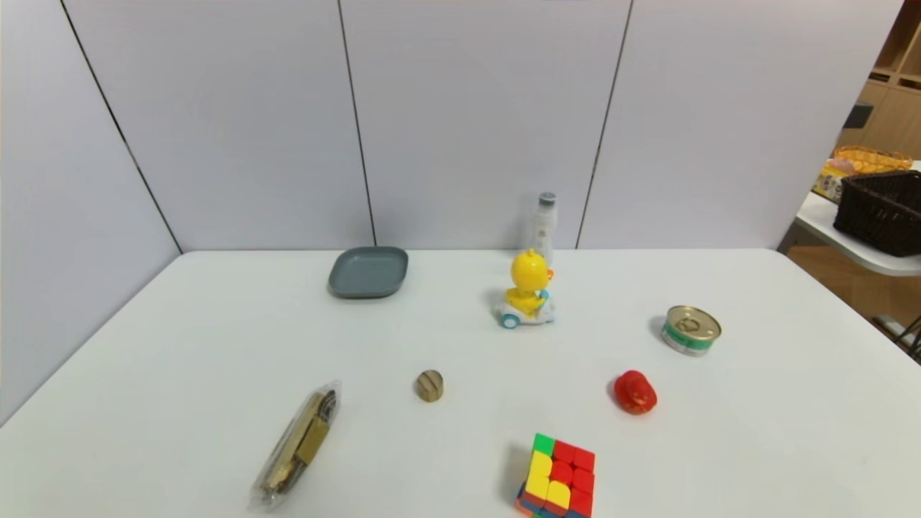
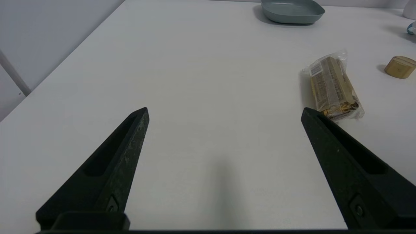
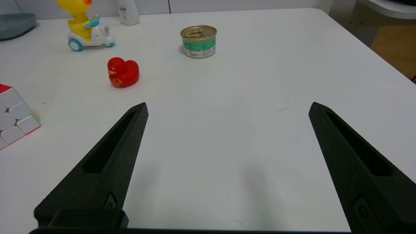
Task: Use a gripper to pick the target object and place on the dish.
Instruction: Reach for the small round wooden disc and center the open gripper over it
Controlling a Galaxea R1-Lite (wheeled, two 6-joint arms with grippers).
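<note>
The target object, a small round tan wooden knob (image 1: 429,385) with a dark groove, rests on the white table near its middle, also seen far off in the left wrist view (image 2: 399,67). The dish (image 1: 368,272), a grey-blue rounded-square plate, sits empty at the back of the table (image 2: 292,11). Neither arm shows in the head view. My left gripper (image 2: 224,112) hangs open over bare table at the near left, well short of the knob. My right gripper (image 3: 227,107) is open too, over bare table at the near right.
A brass-coloured item in clear wrap (image 1: 298,446) lies at the near left. A yellow duck toy (image 1: 527,291) and a white bottle (image 1: 545,223) stand at the back. A tin can (image 1: 691,329), a red toy (image 1: 634,392) and a colour cube (image 1: 557,476) sit to the right.
</note>
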